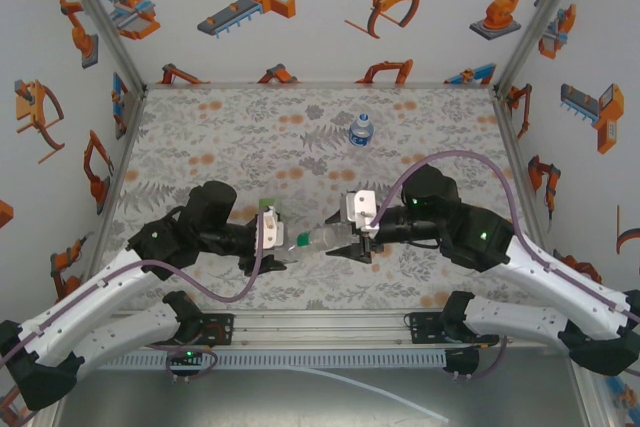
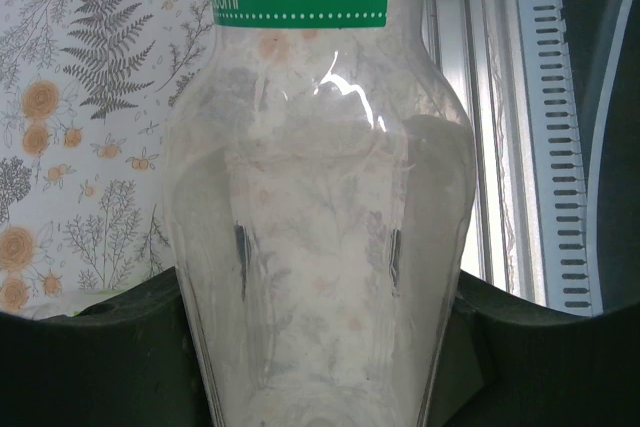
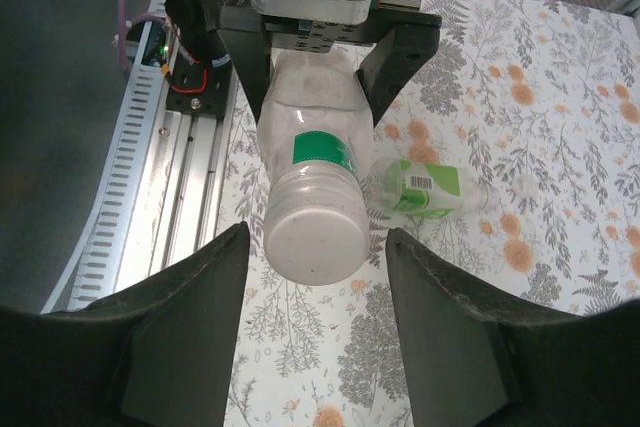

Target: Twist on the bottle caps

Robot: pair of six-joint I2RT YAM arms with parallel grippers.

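Blue-label bottle upright far back, well clear; spare green-label bottle lying just beside. Left gripper clamped on held bottle, horizontal; right gripper apart, straddling its end, no contact.

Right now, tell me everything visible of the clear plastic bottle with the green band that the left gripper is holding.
The clear plastic bottle with the green band looks empty, with a ribbed section beside the label and a round whitish end. It lies roughly level, clamped at its tapering part by the left gripper; its whitish end sits inside the open right gripper, untouched.
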